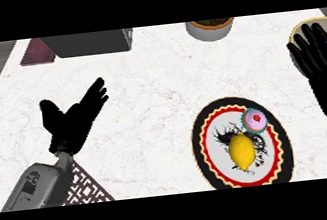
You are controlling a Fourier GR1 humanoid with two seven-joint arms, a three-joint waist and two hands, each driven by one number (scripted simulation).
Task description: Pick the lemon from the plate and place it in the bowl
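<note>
The white marbled surface (156, 82) carried everything. The left robot hand (74, 116) hovered over its left part, fingers straight and spread, grasping nothing, its grey forearm entering from the lower edge above a patterned mat (86, 188) that was partly hidden. The right robot hand (324, 72) stood along the right edge, fingers straight and up, released, covering much of the bowl (300, 28) behind its fingertips. Just left of that hand lay the plate (209, 147), its lower rim cut off. On it sat the lemon (241, 152), with a small pink cupcake (256, 119) touching the rim nearer the hand. Beyond both hands, a dark box (89, 43) and a plant pot (211, 28) were cut off.
</note>
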